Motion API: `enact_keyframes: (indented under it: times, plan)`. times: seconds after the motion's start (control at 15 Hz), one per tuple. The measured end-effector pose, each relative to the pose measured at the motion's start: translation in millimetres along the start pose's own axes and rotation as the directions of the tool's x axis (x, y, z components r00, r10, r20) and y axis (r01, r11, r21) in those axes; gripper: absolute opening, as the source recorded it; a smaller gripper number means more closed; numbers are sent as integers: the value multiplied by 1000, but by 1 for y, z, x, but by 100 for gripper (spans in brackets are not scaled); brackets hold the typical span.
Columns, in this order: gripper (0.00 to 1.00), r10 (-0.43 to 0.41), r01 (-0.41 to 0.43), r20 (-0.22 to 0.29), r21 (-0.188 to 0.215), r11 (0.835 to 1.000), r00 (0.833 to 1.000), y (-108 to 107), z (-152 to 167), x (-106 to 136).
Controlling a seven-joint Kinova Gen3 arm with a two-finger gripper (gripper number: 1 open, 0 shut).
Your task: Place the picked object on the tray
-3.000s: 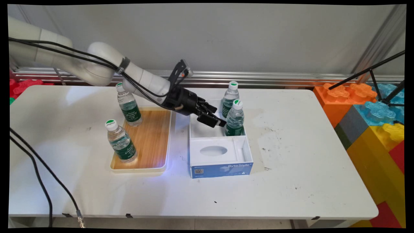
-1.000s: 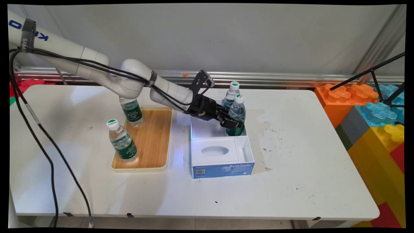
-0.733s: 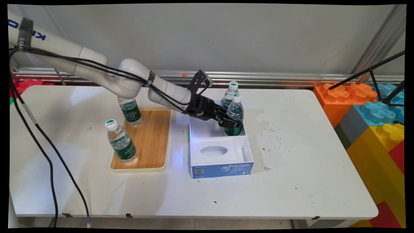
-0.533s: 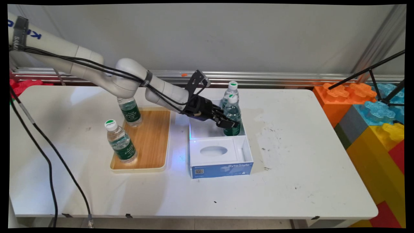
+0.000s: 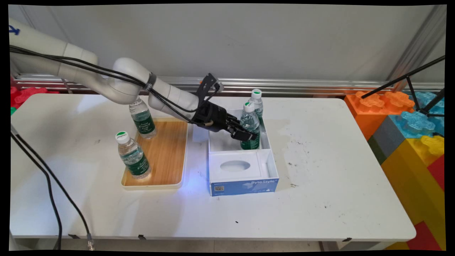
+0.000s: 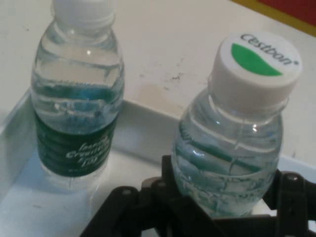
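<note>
Your gripper [image 5: 245,134], jaws pinching a water bottle [image 5: 250,126] at its body, holds it tilted inside the white box [image 5: 269,164] beside a second bottle [image 5: 256,102].

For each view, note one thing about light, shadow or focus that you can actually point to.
Main view: a soft shadow of the arm falls on the table beside the wooden tray, and the scene is sharp throughout. Hand view: the held bottle shows its lettered cap clearly in the gripper, while the second bottle behind looks slightly soft.
</note>
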Motion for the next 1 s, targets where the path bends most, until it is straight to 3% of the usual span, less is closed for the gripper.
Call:
enact_keyframes:
  times: [0.6, 1.0]
  plan:
    - [0, 2, -2, -39, -1, 1000, 999, 16, -27, 38]
    - [0, 16, -15, -18, 16, 1000, 1000, 19, -69, 50]
